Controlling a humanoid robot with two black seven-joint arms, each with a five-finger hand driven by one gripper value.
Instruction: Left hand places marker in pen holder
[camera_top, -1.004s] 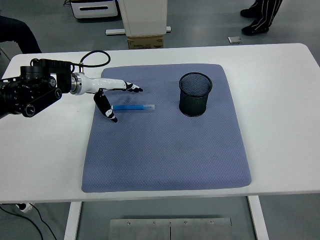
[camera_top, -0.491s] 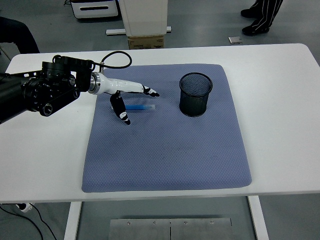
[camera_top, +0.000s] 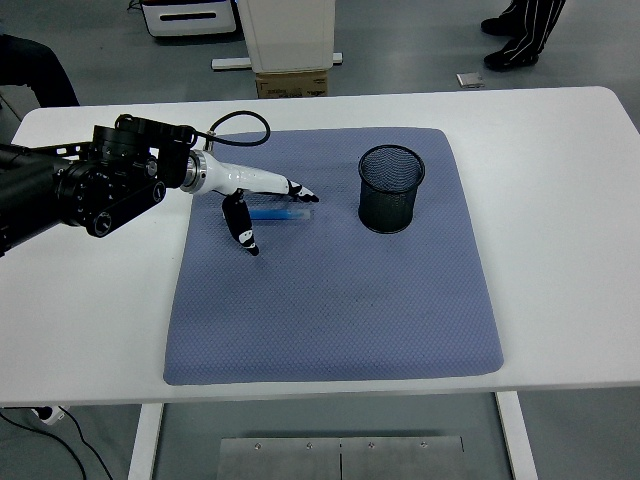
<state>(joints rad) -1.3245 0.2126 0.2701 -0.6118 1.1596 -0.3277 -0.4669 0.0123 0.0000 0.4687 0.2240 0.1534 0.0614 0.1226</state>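
Note:
A blue marker (camera_top: 282, 213) lies flat on the blue-grey mat (camera_top: 330, 300), left of a black mesh pen holder (camera_top: 390, 188) that stands upright. My left hand (camera_top: 268, 205) reaches in from the left and hovers over the marker. Its fingers (camera_top: 300, 191) stretch above the marker's far side and the thumb (camera_top: 241, 230) hangs on the near side. The hand is open and holds nothing. The marker's left end is hidden behind the hand. My right hand is not in view.
The mat covers the middle of the white table (camera_top: 560, 200). A cardboard box (camera_top: 292, 84) and a white cabinet base stand on the floor beyond the far edge. A person's legs (camera_top: 520, 30) show at the top right.
My left hand has moved right from the mat's left edge to over the marker, then lowered slightly. The marker and pen holder have not moved.

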